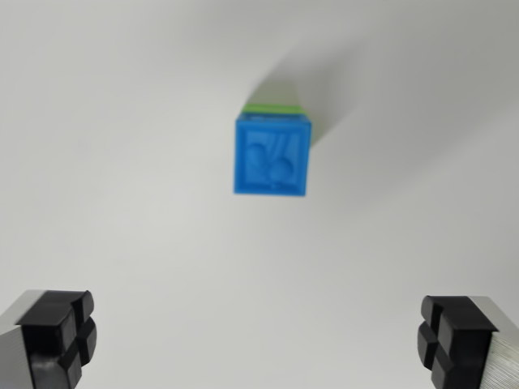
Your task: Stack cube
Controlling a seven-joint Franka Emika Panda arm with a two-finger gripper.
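A blue cube (272, 156) with an embossed top face sits on top of a green cube (276, 108), of which only a thin strip shows along the far edge. The stack stands on a white surface (122, 162) in the upper middle of the wrist view. My gripper (258, 336) is open, well above and nearer than the stack, with nothing between its fingers. One black fingertip (61, 332) shows at the wrist view's left bottom corner and the other fingertip (454, 336) at the right bottom corner.
The stack casts a soft shadow (340, 89) toward the upper right. Nothing else lies on the white surface in this view.
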